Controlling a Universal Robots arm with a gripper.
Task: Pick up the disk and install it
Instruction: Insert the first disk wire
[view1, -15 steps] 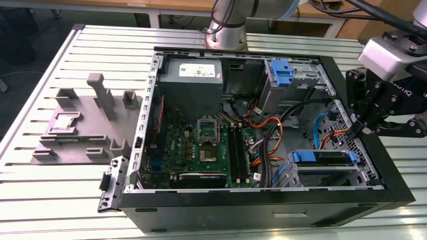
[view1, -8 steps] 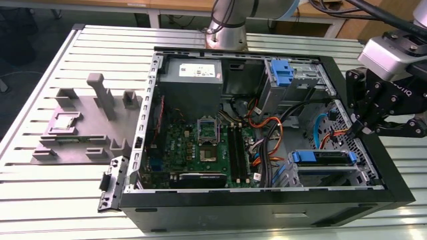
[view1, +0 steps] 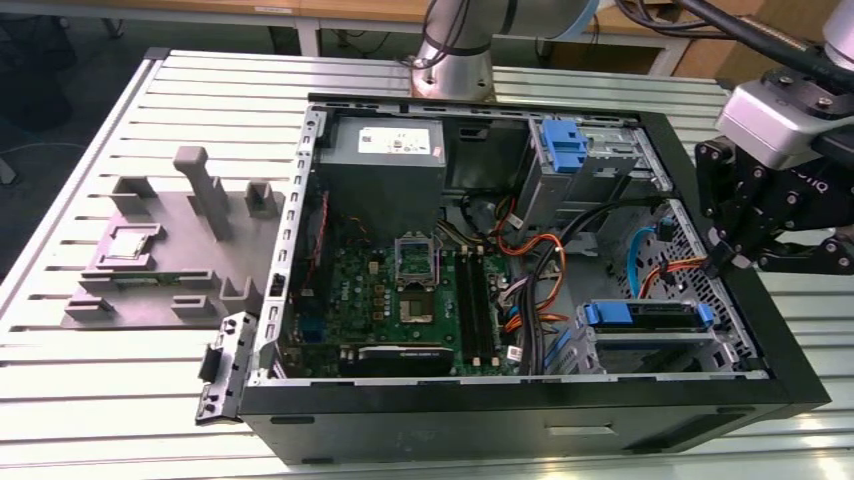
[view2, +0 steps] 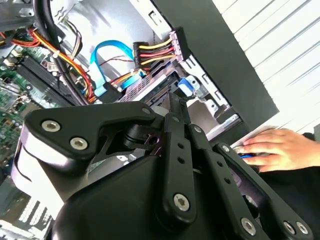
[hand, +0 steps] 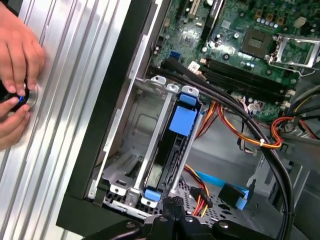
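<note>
An open black computer tower case lies on its side on a slatted aluminium tabletop in the exterior view. The arm's black hand is poised at the case wall on the exterior view's right, fingers drawn together and holding nothing. The grey hard disk with blue plastic rails sits in the metal drive cage near the hand, at the case corner closest to the camera, with only its upper edge showing. A green motherboard covers the case floor, and a grey moulded fixture stands on the tabletop to the exterior view's left. In the second wrist view the hand's own linkage blocks much of the scene. The narrowed hand points toward the cage, where the disk is largely hidden beside a bundle of red, yellow and orange cables. A person's hand, partly cut off by the linkage, rests on the tabletop outside the case. In the first wrist view the disk stands on edge between the cage's metal dividers, close to the hand. The person's hand, cropped by the frame, grips a small dark object too obscured to identify.
</note>
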